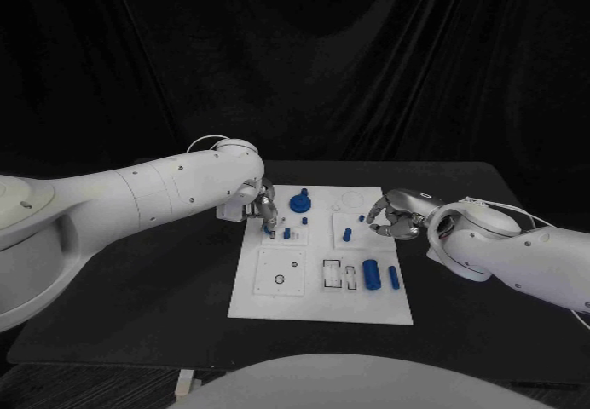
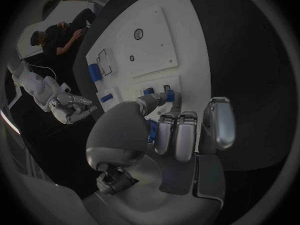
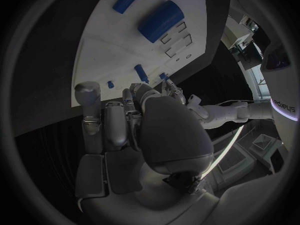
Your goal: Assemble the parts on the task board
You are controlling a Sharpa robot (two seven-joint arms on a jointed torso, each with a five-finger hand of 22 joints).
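The white rectangular task board (image 1: 322,290) lay in the middle of the black desk (image 1: 147,298). The left robot hand (image 1: 261,210) hovered over the board's upper left part, its fingers (image 2: 167,101) pinching a small blue peg (image 2: 167,91) above a narrow white rectangular block. A blue round knob part (image 1: 301,204) stood just beside that hand. The right robot hand (image 1: 396,217) hung at the board's upper right edge, fingers curled in; whether it held anything I could not tell. A short blue cylinder (image 1: 372,275) and a slimmer blue pin (image 1: 394,278) lay near the board's lower right corner.
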